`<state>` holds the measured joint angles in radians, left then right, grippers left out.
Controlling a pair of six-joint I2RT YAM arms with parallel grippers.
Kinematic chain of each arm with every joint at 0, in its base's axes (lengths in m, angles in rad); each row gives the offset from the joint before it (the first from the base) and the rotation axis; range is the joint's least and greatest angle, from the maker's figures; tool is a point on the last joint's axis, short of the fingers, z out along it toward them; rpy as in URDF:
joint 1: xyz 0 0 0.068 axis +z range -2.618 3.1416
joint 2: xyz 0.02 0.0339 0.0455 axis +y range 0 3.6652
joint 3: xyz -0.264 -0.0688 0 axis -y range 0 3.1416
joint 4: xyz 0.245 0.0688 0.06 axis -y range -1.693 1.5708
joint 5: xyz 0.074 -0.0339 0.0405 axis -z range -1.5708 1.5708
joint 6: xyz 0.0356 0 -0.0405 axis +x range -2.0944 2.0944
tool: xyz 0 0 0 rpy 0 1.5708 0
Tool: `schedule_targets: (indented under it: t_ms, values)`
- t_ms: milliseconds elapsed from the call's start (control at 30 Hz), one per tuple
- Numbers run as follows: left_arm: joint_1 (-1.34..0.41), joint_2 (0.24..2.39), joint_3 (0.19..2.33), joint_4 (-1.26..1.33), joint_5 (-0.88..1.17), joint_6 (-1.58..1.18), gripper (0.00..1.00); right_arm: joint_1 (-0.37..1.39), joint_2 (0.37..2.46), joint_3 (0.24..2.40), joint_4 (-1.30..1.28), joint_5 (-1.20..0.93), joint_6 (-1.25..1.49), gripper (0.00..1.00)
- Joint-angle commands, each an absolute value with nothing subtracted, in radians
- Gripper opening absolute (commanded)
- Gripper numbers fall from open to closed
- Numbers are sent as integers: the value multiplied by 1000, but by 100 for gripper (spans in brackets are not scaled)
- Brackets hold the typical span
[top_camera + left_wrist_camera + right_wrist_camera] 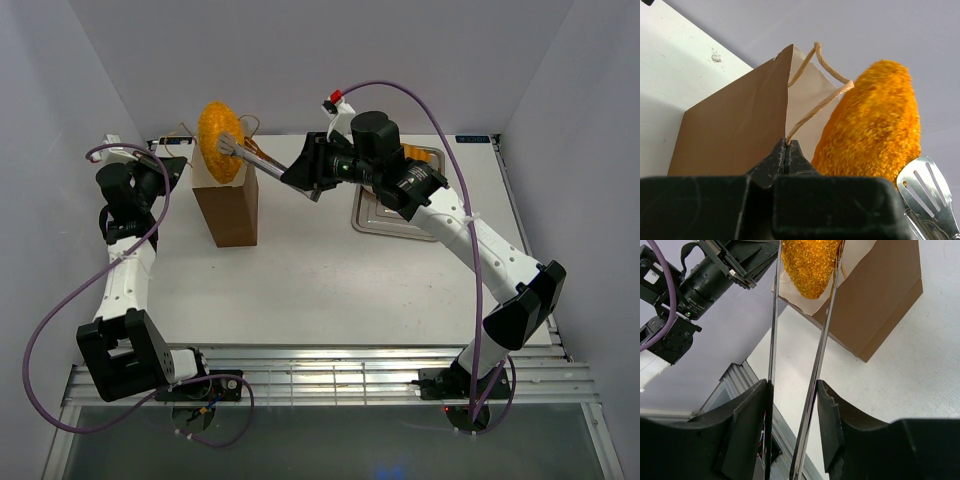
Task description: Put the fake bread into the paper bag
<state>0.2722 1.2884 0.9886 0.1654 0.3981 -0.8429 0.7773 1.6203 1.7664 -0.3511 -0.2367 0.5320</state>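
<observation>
The left gripper (786, 151) is pinched tight on the twisted cord handle of the tall brown kraft paper bag (735, 130). The right gripper (792, 390) squeezes long silver steel tongs (773, 315), which clamp the big oval golden-orange toy loaf (810, 265) just ahead at the bag's mouth. How far it is inside cannot be told.
</observation>
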Motion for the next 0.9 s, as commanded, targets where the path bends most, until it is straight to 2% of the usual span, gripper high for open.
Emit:
schedule_targets:
  t_ms: [0, 633, 867]
  values:
    - [278, 1273, 1011, 179, 402, -833, 0, 781, 1595, 1813, -290, -224, 508, 49]
    - [285, 1272, 1009, 172, 400, -825, 0, 790, 1562, 1809, -275, -252, 522, 49]
    - [285, 1270, 1003, 167, 399, -819, 0, 793, 1448, 1755, -273, -241, 520, 48]
